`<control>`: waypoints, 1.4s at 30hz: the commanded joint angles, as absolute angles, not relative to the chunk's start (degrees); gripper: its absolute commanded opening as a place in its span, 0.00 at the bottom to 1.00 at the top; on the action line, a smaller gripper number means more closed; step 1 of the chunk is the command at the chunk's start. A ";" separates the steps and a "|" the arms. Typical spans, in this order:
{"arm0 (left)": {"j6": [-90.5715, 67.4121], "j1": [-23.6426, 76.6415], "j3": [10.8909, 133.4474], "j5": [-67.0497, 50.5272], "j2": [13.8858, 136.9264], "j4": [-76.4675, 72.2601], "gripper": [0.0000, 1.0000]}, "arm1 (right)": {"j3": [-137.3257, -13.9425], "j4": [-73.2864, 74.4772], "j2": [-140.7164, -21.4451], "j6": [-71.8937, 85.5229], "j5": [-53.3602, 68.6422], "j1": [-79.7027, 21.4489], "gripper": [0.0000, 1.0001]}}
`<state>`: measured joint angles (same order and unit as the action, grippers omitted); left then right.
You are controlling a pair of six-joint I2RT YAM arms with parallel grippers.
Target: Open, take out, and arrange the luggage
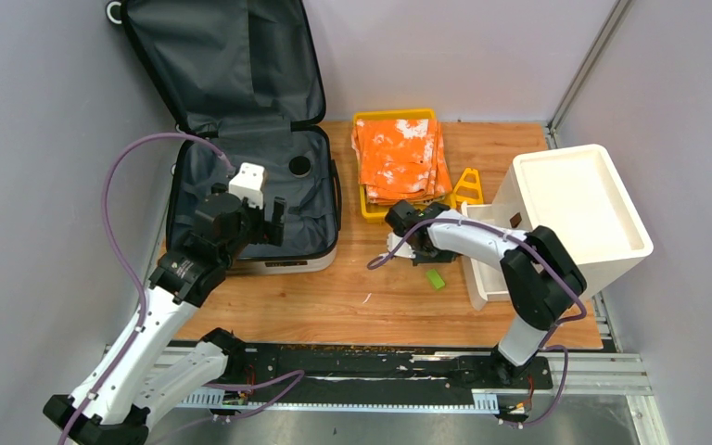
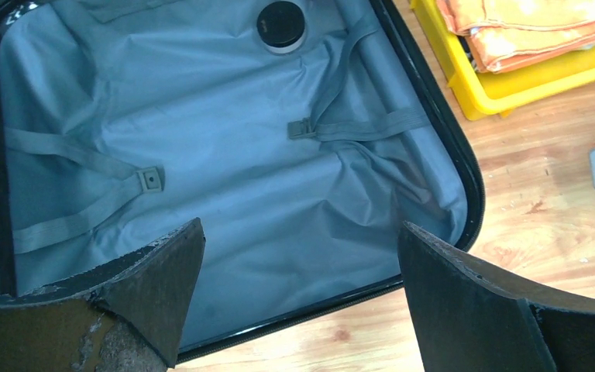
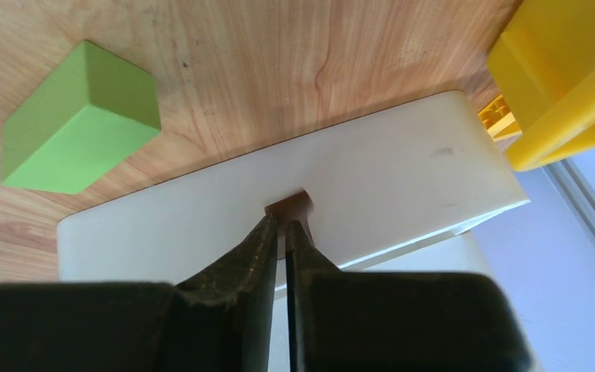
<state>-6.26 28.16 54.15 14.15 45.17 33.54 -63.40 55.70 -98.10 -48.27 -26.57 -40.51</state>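
The luggage [image 1: 241,185] lies open at the left rear, its lid leaning on the back wall and its dark grey lining [image 2: 225,170] bare apart from straps. A round black puck [image 1: 299,166] [image 2: 281,23] rests in the base half. My left gripper [image 1: 269,222] [image 2: 300,229] hovers open over the luggage's front rim with nothing between its fingers. My right gripper [image 1: 431,252] [image 3: 283,225] is shut to a thin slit. Its tips sit at a brown notch in the white drawer front [image 3: 356,186], and nothing shows between them.
A yellow tray [image 1: 367,206] [image 2: 511,85] with folded orange cloth [image 1: 400,158] stands behind the centre. A white drawer box [image 1: 575,199] is at the right, with its drawer pulled out. A green block [image 1: 436,278] [image 3: 77,120] lies on the wood. A yellow triangular piece [image 1: 468,185] stands by the tray.
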 commanded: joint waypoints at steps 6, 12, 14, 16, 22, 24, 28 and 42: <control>-6.16 28.48 53.99 22.65 47.66 31.70 1.00 | -72.76 56.99 -85.79 -41.19 -12.92 -41.20 0.99; -8.08 27.29 61.05 24.96 60.21 31.42 1.00 | -72.15 49.68 -78.90 -37.83 -12.57 -41.22 0.99; -9.38 25.73 64.58 24.17 63.24 31.04 1.00 | -71.63 47.01 -76.58 -35.39 -10.56 -41.22 0.96; -10.79 23.60 68.07 22.71 69.67 30.59 1.00 | -70.91 43.66 -73.20 -32.80 -6.01 -41.22 0.95; -15.59 16.41 77.63 13.24 85.04 29.11 0.98 | -64.99 26.10 -63.23 -12.97 3.90 -41.52 0.99; -15.40 15.27 81.22 12.67 90.26 28.82 0.98 | -64.32 23.85 -62.00 -5.76 3.49 -41.57 1.00; -14.24 13.68 88.53 9.87 99.75 27.87 0.95 | -61.44 20.36 -60.28 -1.98 7.04 -41.57 1.00; -19.73 12.93 104.66 10.09 121.72 23.90 0.85 | -55.24 11.43 -56.45 2.23 -5.47 -41.57 1.00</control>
<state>-15.99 13.39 103.37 9.52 120.07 27.81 -54.02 15.66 -58.24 0.19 -4.80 -41.34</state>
